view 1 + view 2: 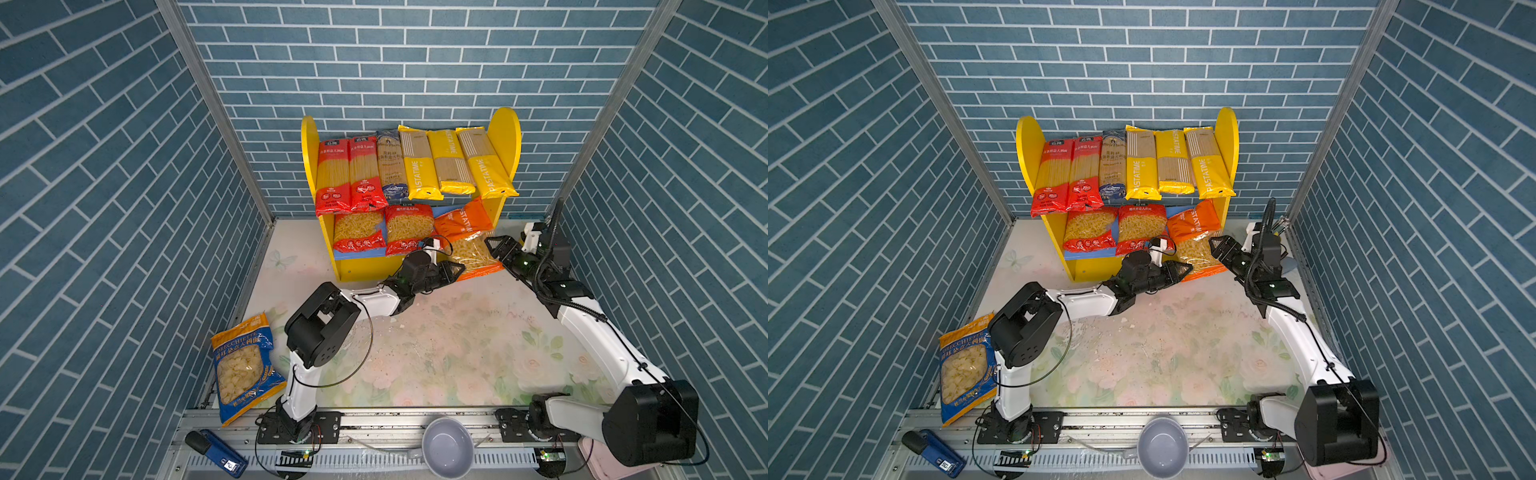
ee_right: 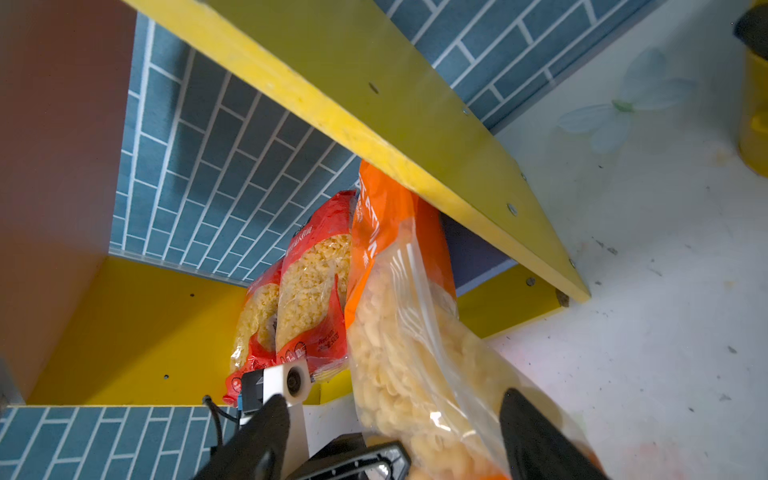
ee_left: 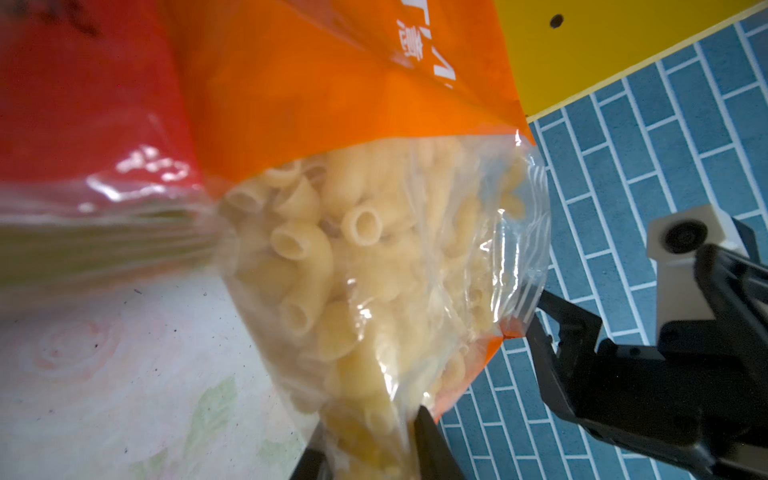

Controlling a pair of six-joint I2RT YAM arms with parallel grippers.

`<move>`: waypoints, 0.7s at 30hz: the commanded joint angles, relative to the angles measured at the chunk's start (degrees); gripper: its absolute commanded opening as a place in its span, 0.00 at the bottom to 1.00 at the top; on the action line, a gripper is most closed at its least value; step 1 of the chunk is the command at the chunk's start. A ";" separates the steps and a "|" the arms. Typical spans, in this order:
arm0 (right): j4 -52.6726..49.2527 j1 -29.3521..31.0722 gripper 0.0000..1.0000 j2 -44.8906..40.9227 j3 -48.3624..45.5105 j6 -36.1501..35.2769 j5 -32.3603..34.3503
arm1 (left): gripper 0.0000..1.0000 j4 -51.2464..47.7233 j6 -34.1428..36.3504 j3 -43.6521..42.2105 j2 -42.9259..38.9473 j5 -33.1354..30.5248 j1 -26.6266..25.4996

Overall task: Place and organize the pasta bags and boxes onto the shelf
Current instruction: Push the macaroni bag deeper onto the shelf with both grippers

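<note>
A small yellow shelf (image 1: 505,137) stands at the far side of the table (image 1: 436,353), against a blue brick-pattern wall. Its upper board holds six long spaghetti packs (image 1: 417,166) side by side — two red, one dark blue, three yellow. On the lower board two red short-pasta bags (image 1: 359,230) stand at the left and middle.

An orange macaroni bag (image 1: 465,220) leans at the right end of the lower board, its top under the upper board and its clear bottom half hanging out over the front edge toward the table. The left gripper (image 1: 451,270) is pinched on the bag's near corner; in the left wrist view the clear film runs down between its nearly closed jaws. The right gripper (image 1: 496,245) sits just beside the bag's right edge with jaws spread wide, holding nothing.

One blue-orange bag (image 1: 245,368) lies at the near left edge of the table, well apart from the shelf.

The risk, as I judge it: the orange bag is only half supported, so if the thin film slips from the pinch it could slide off onto the table. Pushing it in crooked could jam it against the right side panel or nudge the red bags.
</note>
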 commanded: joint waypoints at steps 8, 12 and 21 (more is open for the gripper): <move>5.67 2.31 0.91 -2.74 -10.79 8.47 2.75 | 0.25 0.25 2.49 4.56 -2.18 -0.46 0.79; 6.12 4.21 0.94 -2.41 -11.57 10.39 6.26 | 0.25 -0.07 2.54 5.01 -2.26 -0.54 0.79; 12.92 5.03 0.96 -2.39 -16.26 15.24 8.17 | 0.24 -0.58 2.53 5.56 -2.35 -0.47 0.83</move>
